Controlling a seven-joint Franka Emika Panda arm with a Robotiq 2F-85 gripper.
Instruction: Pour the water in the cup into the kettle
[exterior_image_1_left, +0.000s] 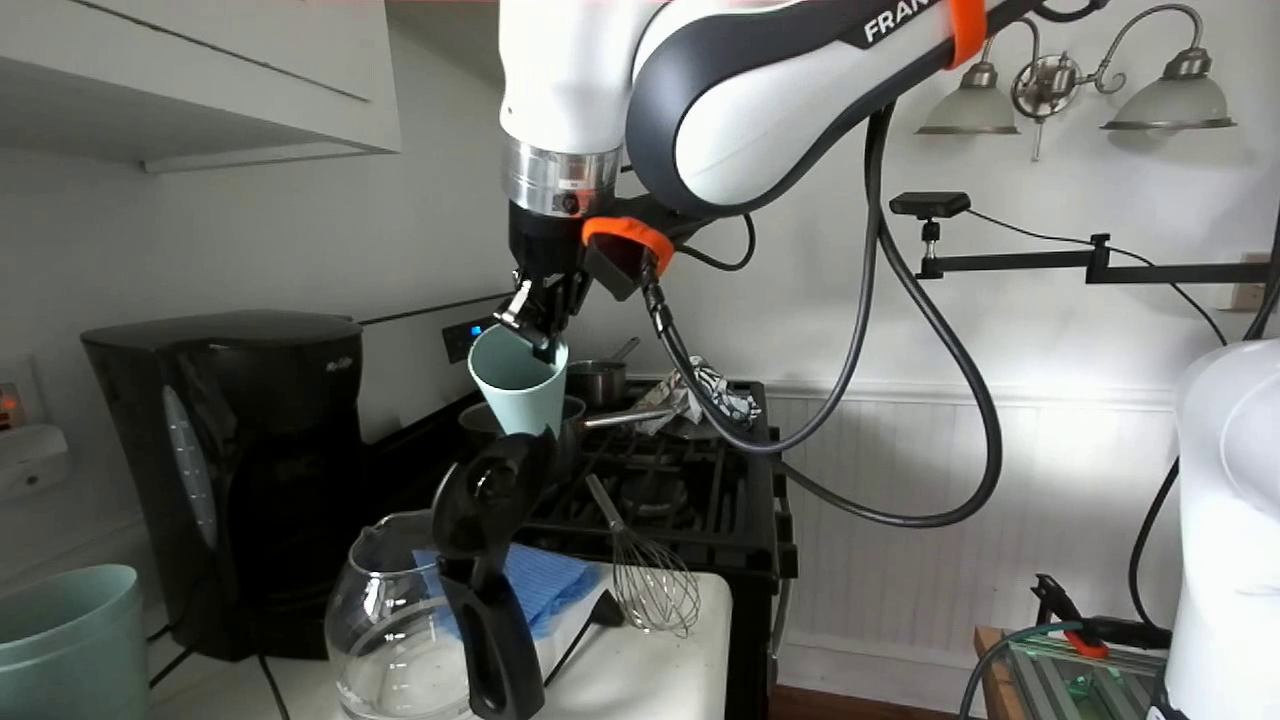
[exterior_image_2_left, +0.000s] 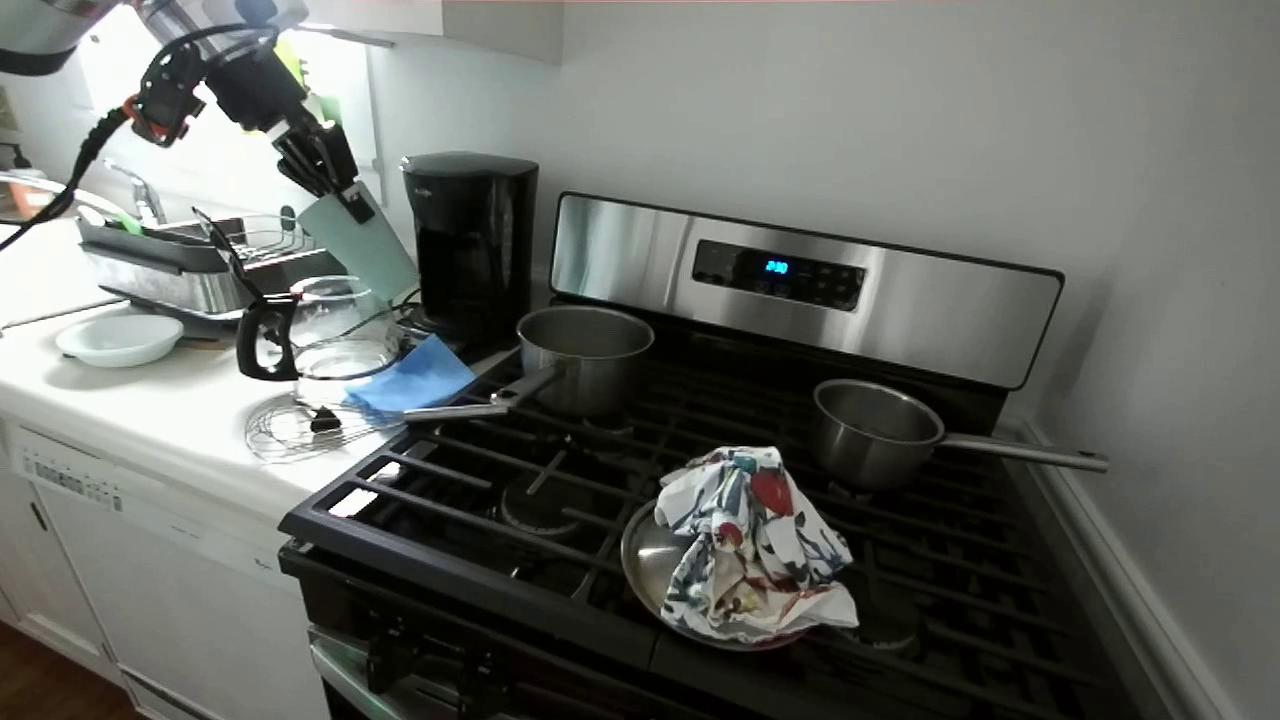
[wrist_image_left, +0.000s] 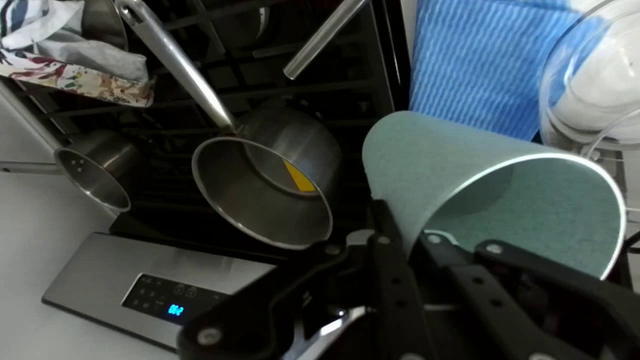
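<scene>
Well, the stove (exterior_image_2_left: 620, 450) takes up the most room, and the white bench (exterior_image_2_left: 190, 410) runs up against it; the black coffee maker (exterior_image_1_left: 300, 400) stands toward the back of the bench; near it sits the glass carafe (exterior_image_1_left: 400, 620), its black lid (exterior_image_1_left: 480, 500) raised, and as no other kettle can be made out, I take this for the one meant; the teal-green cup (exterior_image_2_left: 365, 245) hangs above the bench near the carafe, leaning, its mouth higher than its base, though I cannot tell whether its rim lies over the carafe's mouth; no stream shows, nor can I make out water inside; the end effector (wrist_image_left: 411, 235) pinches the cup by its side, one finger inside and one outside; by my judgement, the step in hand is lining up the pour rather than the pour itself; the next move calls for bringing the rim across to the carafe's mouth, clear of the raised lid, then tilting slowly until the rim dips below the base, with the pinch firm throughout.
</scene>
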